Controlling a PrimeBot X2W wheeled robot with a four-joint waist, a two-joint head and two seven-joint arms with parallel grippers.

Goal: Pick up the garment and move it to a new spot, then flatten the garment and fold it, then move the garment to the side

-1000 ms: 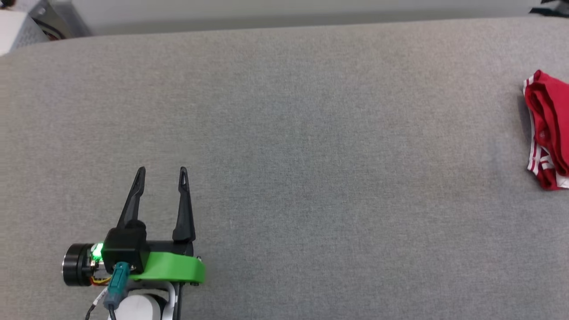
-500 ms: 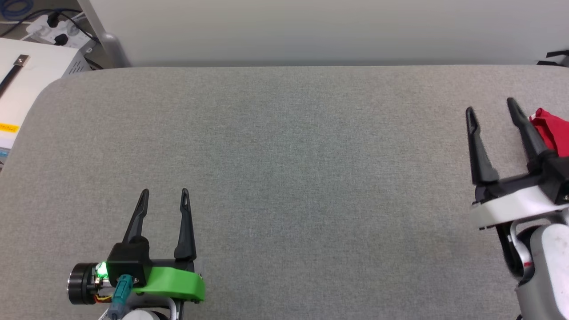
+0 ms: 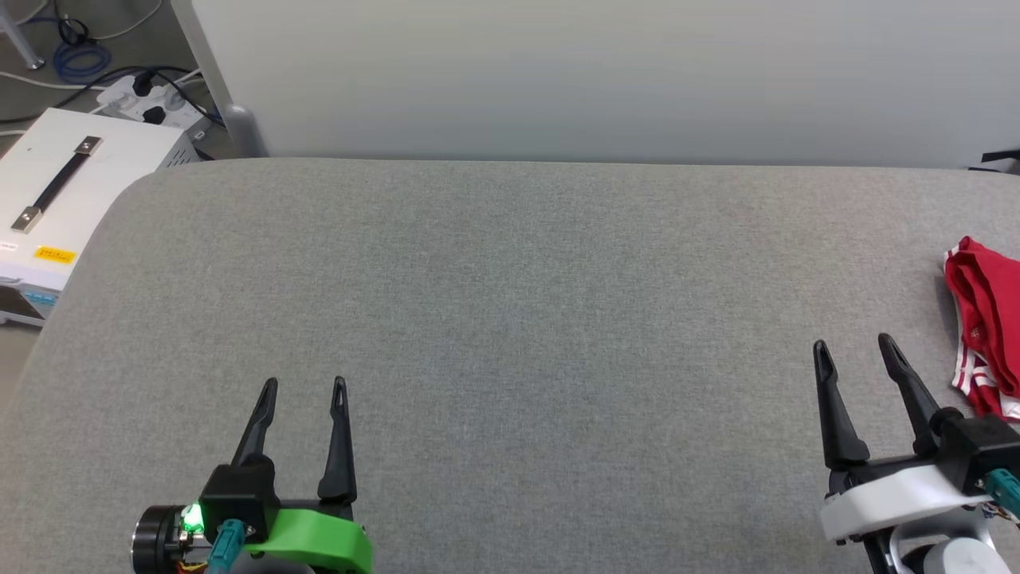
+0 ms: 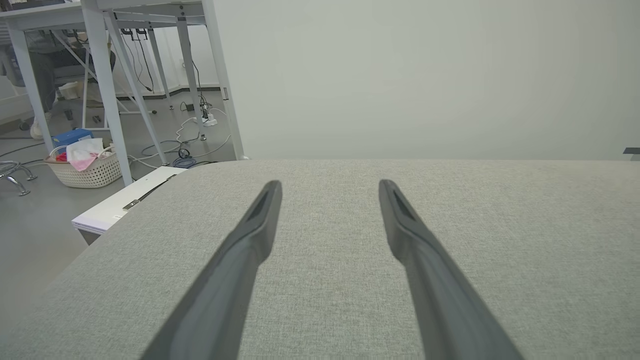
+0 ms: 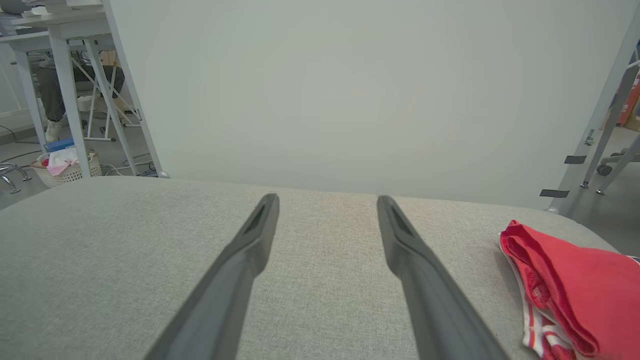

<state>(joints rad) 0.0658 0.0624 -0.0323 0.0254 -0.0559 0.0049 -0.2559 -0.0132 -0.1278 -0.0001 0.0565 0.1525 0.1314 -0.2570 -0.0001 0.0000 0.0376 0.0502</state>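
The garment [image 3: 985, 327] is lying folded at the right edge of the grey padded table [image 3: 510, 263], red with striped trim showing; nothing is touching it. The left gripper [image 3: 305, 383] is sitting at lower left, jaws standing apart and empty; the right gripper [image 3: 853, 344] is sitting near the garment, jaws likewise spread, holding nothing.
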